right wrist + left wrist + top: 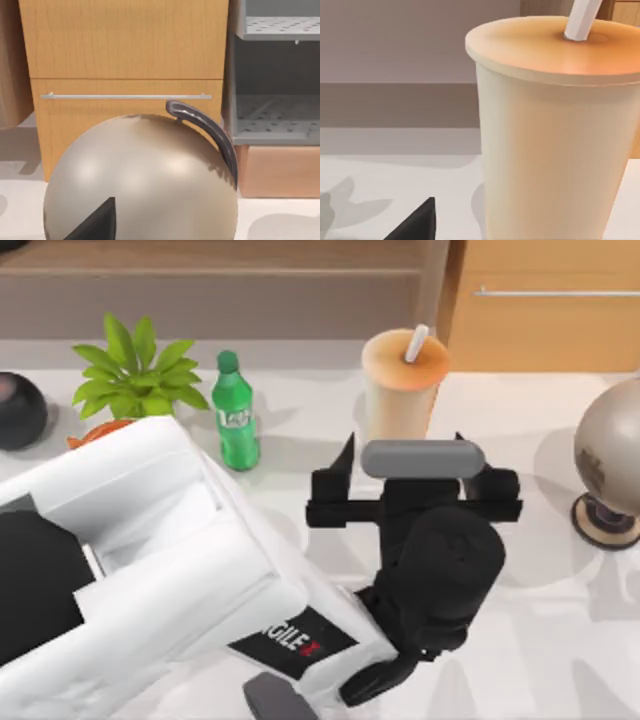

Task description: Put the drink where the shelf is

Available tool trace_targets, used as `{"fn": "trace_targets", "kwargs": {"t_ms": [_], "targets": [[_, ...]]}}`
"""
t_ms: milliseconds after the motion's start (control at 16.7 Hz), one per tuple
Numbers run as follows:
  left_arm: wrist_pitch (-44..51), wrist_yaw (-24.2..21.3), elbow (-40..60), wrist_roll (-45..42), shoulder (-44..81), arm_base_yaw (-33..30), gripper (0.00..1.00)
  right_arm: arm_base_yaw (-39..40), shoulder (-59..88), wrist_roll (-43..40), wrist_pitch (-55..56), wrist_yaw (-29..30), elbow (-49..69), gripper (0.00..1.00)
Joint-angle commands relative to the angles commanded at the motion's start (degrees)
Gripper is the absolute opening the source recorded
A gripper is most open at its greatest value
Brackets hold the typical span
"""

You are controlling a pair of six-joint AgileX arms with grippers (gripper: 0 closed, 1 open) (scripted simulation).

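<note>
- Ahead of the left gripper (414, 462), past its fingertips, the drink (403, 390) stands upright on the white table (520, 640), with its white straw (416, 343) poking up through the lid.
- From above, the left gripper's two black fingers (343, 462) are spread wide, one reaching toward each side of the cup's base. A grey capsule-shaped part on the wrist hides the gap between them, so I cannot tell whether the pads touch the cup; nothing is visibly clamped.
- At the left wrist, the drink (555, 150) looms close, its orange lid and straw (582, 20) plain to see. One dark fingertip (417, 222) sits beside the cup with bare tabletop between them, a gap the top view does not reveal.
- Behind the drink, beyond the fingers, the shelf (210, 285) runs along the back edge, with a flat brown board over a grey-brown recess.
- To the left of the left fingers stand a green soda bottle (235, 420), a leafy potted plant (135, 375) and a dark round object (20, 410).
- At the right wrist, a dark fingertip (97, 222) of the right gripper (97, 222) points at a grey-beige globe (140, 180) with a dark arc over it; I cannot tell how far its fingers are open. Behind the globe are an orange-wood cabinet (125, 50) with a metal handle and a grey rack (275, 100), which is not seen from above.
- Seen from above, the globe (612, 455) sits at the table's right edge, well apart from the left fingers.
</note>
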State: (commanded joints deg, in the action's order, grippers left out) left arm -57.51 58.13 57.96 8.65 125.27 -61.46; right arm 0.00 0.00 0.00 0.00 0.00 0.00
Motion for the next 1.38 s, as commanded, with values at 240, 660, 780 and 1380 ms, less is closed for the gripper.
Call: {"fn": "trace_targets", "kwargs": {"t_ms": [240,660,780,1380], "targets": [[0.52,-1.46,1.82,-0.36,1.06,1.48,1.00,0.00,0.00,0.00,0.00,0.00,0.00,1.00],[3.02,-8.53,12.44,-2.18,7.73,8.53,1.00,0.00,0.00,0.00,0.00,0.00,0.00,1.00],[3.15,-8.87,12.94,-2.26,8.05,8.87,1.00,0.00,0.00,0.00,0.00,0.00,0.00,1.00],[3.15,-8.87,12.94,-2.26,8.05,8.87,0.40,0.00,0.00,0.00,0.00,0.00,0.00,1.00]]}}
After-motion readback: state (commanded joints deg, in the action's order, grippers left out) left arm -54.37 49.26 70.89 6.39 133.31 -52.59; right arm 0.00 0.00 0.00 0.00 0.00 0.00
